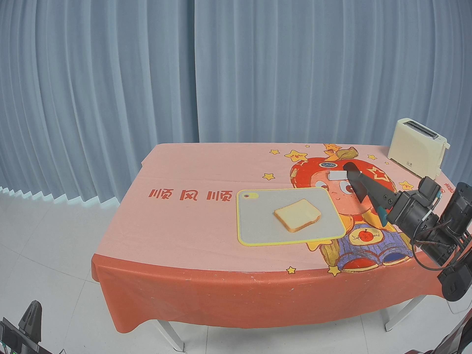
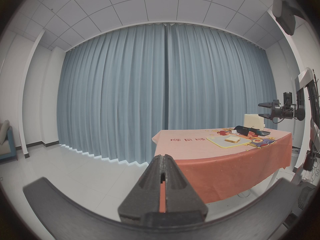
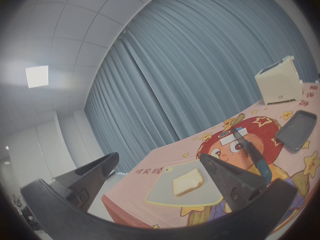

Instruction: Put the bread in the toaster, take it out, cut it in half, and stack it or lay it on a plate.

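I judge cutting and plating outstanding: the bread [image 1: 297, 215] lies whole on the board [image 1: 260, 224]. My right gripper [image 3: 158, 157] stands spread and empty; my left gripper [image 2: 162, 170] is closed on nothing.

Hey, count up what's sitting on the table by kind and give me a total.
Bread slice: 1
Cutting board: 1
Toaster: 1
Knife: 1
Dark tray: 1
Small white block: 1
Total: 6
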